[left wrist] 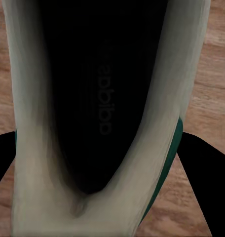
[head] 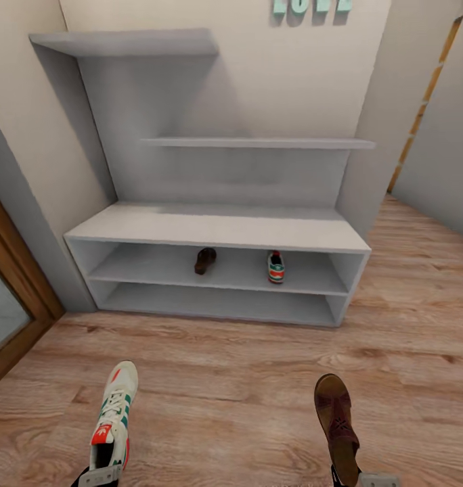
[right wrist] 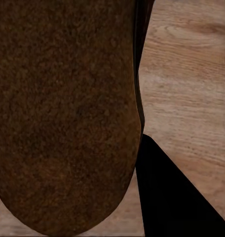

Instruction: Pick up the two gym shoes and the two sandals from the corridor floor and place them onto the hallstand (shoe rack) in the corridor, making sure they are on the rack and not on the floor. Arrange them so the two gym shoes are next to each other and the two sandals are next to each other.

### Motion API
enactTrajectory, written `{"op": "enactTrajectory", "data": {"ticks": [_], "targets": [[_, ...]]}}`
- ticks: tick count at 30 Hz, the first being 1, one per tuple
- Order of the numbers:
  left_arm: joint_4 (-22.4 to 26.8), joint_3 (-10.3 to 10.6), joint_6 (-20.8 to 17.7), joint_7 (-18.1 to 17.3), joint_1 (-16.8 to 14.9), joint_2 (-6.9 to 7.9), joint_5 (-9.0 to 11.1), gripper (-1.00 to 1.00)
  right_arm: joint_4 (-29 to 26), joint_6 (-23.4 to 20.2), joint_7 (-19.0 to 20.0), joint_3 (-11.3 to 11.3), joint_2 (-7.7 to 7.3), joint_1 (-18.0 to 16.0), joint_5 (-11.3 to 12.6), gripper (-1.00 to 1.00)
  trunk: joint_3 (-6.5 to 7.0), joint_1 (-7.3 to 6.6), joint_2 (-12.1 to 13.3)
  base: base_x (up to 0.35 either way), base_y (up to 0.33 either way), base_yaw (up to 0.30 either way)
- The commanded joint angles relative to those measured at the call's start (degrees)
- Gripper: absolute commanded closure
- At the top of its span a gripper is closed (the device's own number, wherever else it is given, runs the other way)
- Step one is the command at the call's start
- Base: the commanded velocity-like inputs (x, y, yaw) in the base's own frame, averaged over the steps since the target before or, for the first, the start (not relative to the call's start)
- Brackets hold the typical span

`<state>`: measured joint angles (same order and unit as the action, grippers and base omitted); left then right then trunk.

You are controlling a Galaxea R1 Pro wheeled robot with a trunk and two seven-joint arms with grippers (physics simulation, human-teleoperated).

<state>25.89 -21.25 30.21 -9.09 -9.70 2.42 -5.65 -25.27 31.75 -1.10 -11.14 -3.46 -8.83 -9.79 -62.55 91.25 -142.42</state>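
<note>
Head view: on the wall above the hallstand [head: 218,230] hang teal letters [head: 311,6], cut off by the frame edge, that seem to read "LOVE". The hallstand stands against the wall ahead, well beyond both grippers. On its upper shoe tier, a brown sandal on the rack [head: 205,260] sits left of centre and a gym shoe on the rack [head: 276,266] sits apart to its right, heel toward the camera. At the bottom edge the left gripper [head: 101,475] holds the held gym shoe [head: 114,414] by its heel, toe pointing forward toward the rack, above the corridor floor [head: 231,379]. Its red-orange tongue patch carries a small white mark too small to read. The right gripper [head: 353,479] likewise holds the held sandal [head: 336,412] by its heel end, toe forward. Both arms are low, their grippers barely entering the frame and well apart from each other. A brown wooden door frame [head: 18,284] stands at the left.

Left wrist view: the held gym shoe [left wrist: 93,98] fills the space between the two dark fingers [left wrist: 206,177], which are clamped on its sides. Inside on the dark insole, faint lettering reads "adidas". A green stripe shows on one side, and wood flooring [left wrist: 211,64] lies beyond.

Right wrist view: the brown footbed of the held sandal [right wrist: 63,113] lies right against the jaws; one dark finger [right wrist: 171,192] shows beside it, pressed to its edge, so the jaws look closed on it. Plank floor [right wrist: 191,74] lies beyond.
</note>
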Motion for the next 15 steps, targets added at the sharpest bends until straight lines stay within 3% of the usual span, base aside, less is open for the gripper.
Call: {"op": "enactTrajectory", "data": {"ticks": [1,7,15], "targets": [[-0.1,-0.5,0.2,-0.3,0.0,-0.05,-0.6,1.0,0.0,0.2,-0.1,-0.3,0.03,0.0,-0.4,1.0,-0.04,-0.01,0.0,0.005,0.297,-0.263],[-0.1,-0.5,0.2,-0.3,0.0,-0.05,-0.6,1.0,0.0,0.2,-0.1,-0.3,0.03,0.0,-0.4,1.0,-0.04,-0.01,0.0,0.002,0.256,-0.263],[-0.1,-0.5,0.2,-0.3,0.0,-0.05,-0.6,1.0,0.0,0.2,-0.1,-0.3,0.03,0.0,-0.4,1.0,-0.04,-0.01,0.0,0.0,0.016,-0.263]]}}
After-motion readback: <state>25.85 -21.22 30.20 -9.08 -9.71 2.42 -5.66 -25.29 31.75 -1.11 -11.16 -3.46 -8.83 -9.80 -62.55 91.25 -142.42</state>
